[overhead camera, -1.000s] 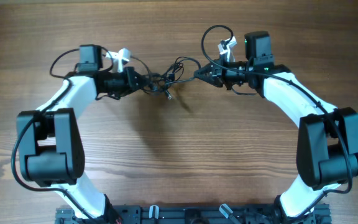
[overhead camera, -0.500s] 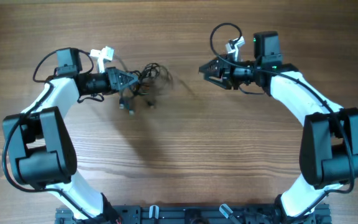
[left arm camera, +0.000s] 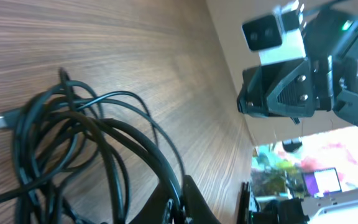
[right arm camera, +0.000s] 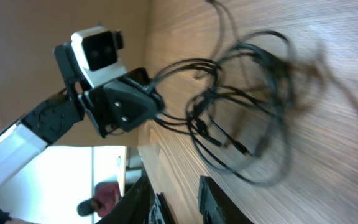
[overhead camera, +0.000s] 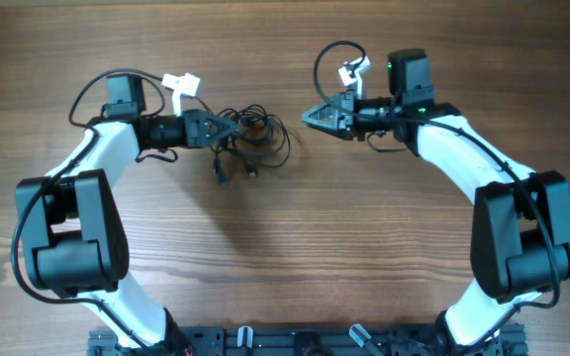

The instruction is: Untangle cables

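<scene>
— What is lying around the cables [overhead camera: 255, 140]?
— The left gripper is holding them up above the wooden table [overhead camera: 295, 247] at its far side, left of centre, with plug tips trailing nearward.
— And the claws?
— The left gripper [overhead camera: 232, 130] is pinching the bunch's left edge tight. The right gripper [overhead camera: 307, 117] is hovering just right of it, apart, fingers [right arm camera: 213, 200] slightly parted and gripping nothing

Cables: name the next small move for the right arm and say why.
Probably bring the right gripper across to an outer loop of the cables and close on it. The left gripper is shut on one edge of the bunch, while the right one is open, empty and clear of the tangle.
</scene>
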